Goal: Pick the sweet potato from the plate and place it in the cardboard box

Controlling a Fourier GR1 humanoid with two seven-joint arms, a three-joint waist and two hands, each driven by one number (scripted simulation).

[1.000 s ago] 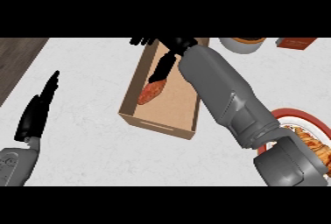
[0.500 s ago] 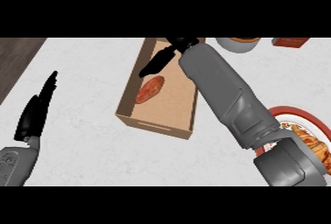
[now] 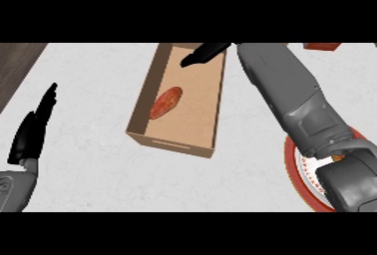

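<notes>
My right hand (image 3: 206, 53) hangs over the far end of the cardboard box (image 3: 200, 104), fingers straight and holding nothing, so my main worry is that pulling the forearm back carelessly could clip the box wall and shove the box along the worktop (image 3: 95, 159). The sweet potato (image 3: 165, 103), a reddish-orange tapered oval, lies flat on the box floor against the left wall. My left hand (image 3: 33, 130) rests open by the worktop's left edge, and the red-rimmed plate (image 3: 294, 172) sits at the right edge.

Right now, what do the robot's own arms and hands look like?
Both forearms are smooth grey shells with darker grey, rounded joint housings near the picture's lower edge. Each ends in a black hand: left hand, right hand, with slim tapered fingers. No cables, markings or sleeves show.
</notes>
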